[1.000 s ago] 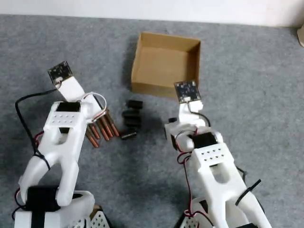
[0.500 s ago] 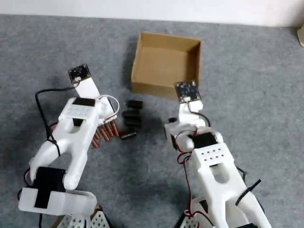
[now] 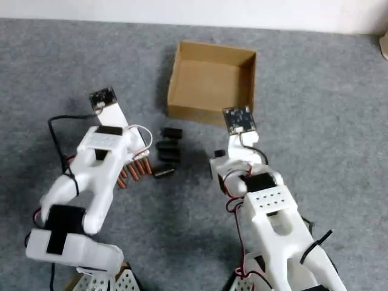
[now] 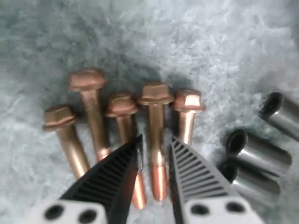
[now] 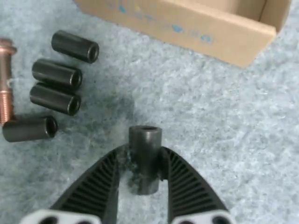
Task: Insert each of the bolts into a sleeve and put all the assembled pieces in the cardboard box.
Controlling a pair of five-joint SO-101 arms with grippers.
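**Left arm swings in over the bolts**

The left arm (image 3: 100,157) has swept across from the table's 9 o'clock side toward 3 o'clock, then settled slightly toward 6 o'clock. It now hides more of the copper bolts (image 3: 130,171), and the left gripper (image 4: 155,142) has arrived astride one bolt's shank.

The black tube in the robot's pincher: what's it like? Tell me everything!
The sleeve is a short, dark, matte tube, seemingly metal, with an open hole at its far end. The right gripper clamps its sides between ribbed fingers. It is apart from four other sleeves, over grey carpet.
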